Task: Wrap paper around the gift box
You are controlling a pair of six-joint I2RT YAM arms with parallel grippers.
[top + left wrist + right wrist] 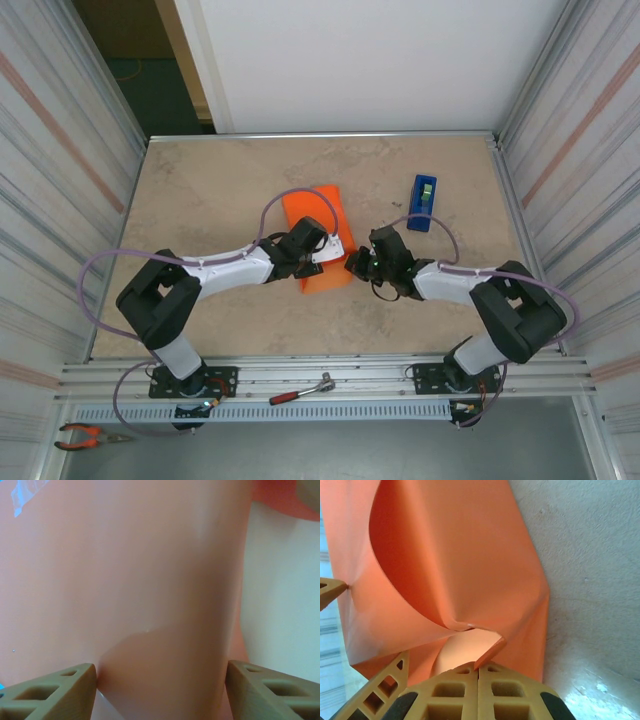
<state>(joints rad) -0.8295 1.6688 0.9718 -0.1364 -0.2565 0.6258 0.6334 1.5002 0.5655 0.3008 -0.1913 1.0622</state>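
Observation:
The orange paper lies folded into a bundle at mid-table, and the gift box is hidden inside it. My left gripper reaches over the bundle's near left part. In the left wrist view its fingers stand wide apart, and a paper-covered block fills the gap and touches both. My right gripper meets the bundle's near right corner. Its tips are pressed together on a corner of the paper, which curls up and away in a loose fold.
A blue tape dispenser stands to the right of the bundle, beyond the right arm. A red-handled ratchet lies on the front rail and pliers at the near left. Metal walls close in both sides.

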